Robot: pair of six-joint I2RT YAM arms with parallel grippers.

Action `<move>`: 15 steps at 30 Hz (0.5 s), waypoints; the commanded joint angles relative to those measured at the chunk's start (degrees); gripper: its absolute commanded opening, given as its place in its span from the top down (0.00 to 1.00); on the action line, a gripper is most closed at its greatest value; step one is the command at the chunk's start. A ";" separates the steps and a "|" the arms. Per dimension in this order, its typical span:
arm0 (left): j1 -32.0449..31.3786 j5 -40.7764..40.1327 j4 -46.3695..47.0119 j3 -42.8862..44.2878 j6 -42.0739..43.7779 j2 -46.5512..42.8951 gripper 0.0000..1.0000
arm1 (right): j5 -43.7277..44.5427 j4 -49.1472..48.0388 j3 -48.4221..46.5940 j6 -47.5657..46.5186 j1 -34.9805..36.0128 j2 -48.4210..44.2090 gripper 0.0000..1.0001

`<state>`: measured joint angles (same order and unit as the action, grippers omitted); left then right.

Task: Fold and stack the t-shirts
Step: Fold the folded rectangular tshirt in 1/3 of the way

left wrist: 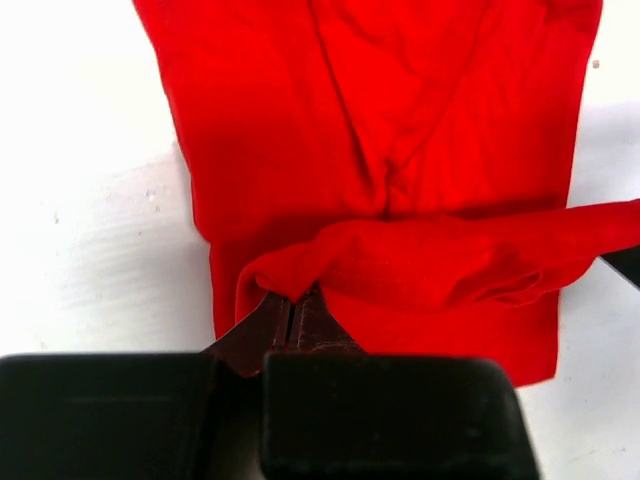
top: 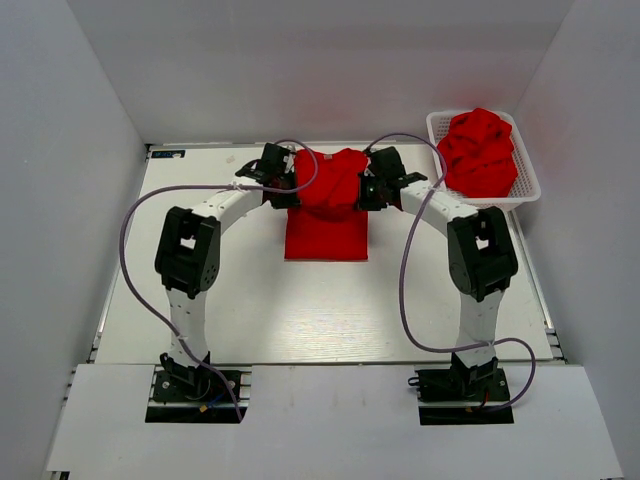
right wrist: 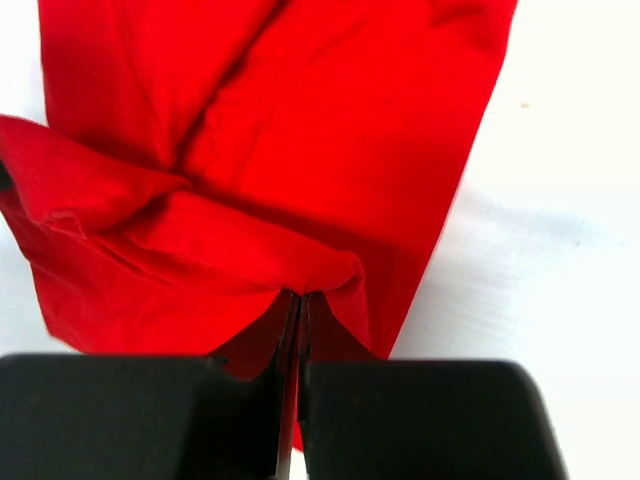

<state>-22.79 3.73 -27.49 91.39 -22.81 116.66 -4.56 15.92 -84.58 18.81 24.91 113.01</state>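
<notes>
Top external view shows a red t-shirt at the middle of the white table, towards its far side. Its near part lies flat as a neat rectangle, while its far part is bunched and raised off the surface between the two grippers. The left gripper holds the shirt's left edge and the right gripper holds its right edge, both arms bent inward so that the wrists face each other across the cloth. In the left wrist view the jaws are pressed together on a gathered fold of the red fabric, which drapes across the flat layer below it. The right wrist view shows the same on the other side, with the jaws pinching a rolled edge of the fabric over the smoother layer underneath. Well apart from this, at the far right corner of the table, a white basket holds a rumpled heap of red shirts that rises above its rim.
</notes>
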 commanded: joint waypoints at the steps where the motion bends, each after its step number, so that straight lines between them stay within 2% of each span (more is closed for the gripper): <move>1: 0.99 1.72 1.73 2.65 1.01 0.84 1.00 | -0.19 -1.69 -4.01 -0.26 -1.17 1.94 1.00; 11: 3.36 3.48 3.49 5.10 0.40 3.92 1.00 | -3.08 -2.64 -11.03 0.26 -3.02 9.05 0.99; 12: 3.36 3.48 3.49 5.11 0.40 3.92 0.91 | -3.09 -3.00 -11.57 0.26 -3.20 9.59 0.96; 13: 3.36 3.48 4.19 5.81 -0.30 4.62 0.71 | -2.83 -3.87 -12.27 0.26 -3.72 10.03 0.94; 14: 4.06 3.48 4.72 6.94 -0.83 4.63 0.23 | -1.52 -3.79 -15.24 1.31 -3.99 11.78 0.75; 15: 4.76 2.87 4.20 8.35 -0.83 6.28 0.09 | -1.77 -3.36 -16.83 1.49 -4.25 12.23 0.61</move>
<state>-19.77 6.72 -25.56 95.11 -22.74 121.95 -6.68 15.00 -95.88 19.59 22.02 124.09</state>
